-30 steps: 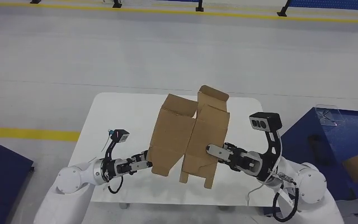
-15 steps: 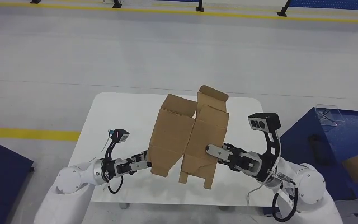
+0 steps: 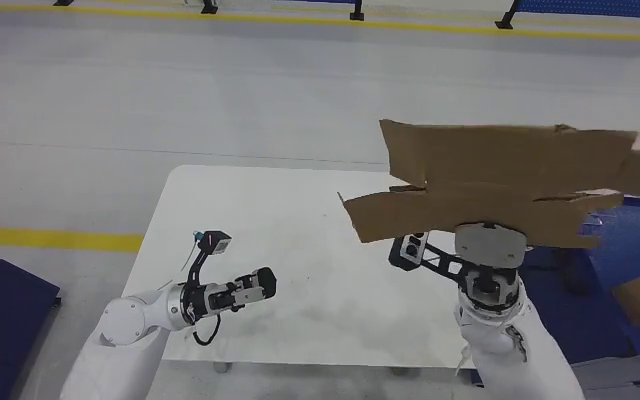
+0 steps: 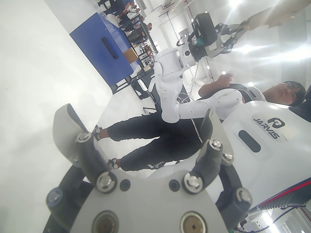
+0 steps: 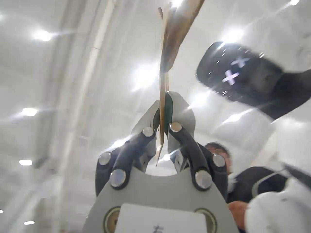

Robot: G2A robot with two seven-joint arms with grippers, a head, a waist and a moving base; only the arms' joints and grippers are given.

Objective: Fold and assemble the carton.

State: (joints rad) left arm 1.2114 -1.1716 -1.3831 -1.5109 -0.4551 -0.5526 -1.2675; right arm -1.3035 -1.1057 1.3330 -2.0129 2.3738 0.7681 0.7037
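The carton (image 3: 500, 195) is a flattened brown cardboard blank, held high above the table's right side, close under the top camera. My right gripper (image 5: 163, 103) is shut on its edge, and the sheet (image 5: 170, 42) rises edge-on from the pinch. In the top view the right arm's wrist (image 3: 490, 250) sits directly beneath the cardboard. My left gripper (image 3: 262, 283) hovers well above the table's front left, open, with nothing between its fingers (image 4: 70, 117). The left wrist view shows the right gripper (image 4: 230, 42) far off, holding the carton (image 4: 279, 8) aloft.
The white table (image 3: 300, 230) has bare surface across its middle. A blue bin (image 3: 600, 270) stands off the table's right edge, partly behind the carton. Another blue object (image 3: 20, 300) sits on the floor at the left. A standing person shows behind the robot.
The right arm has swung the carton higher and turned it flat toward the top camera. The carton has left the left gripper, which stays in place, now open and empty.
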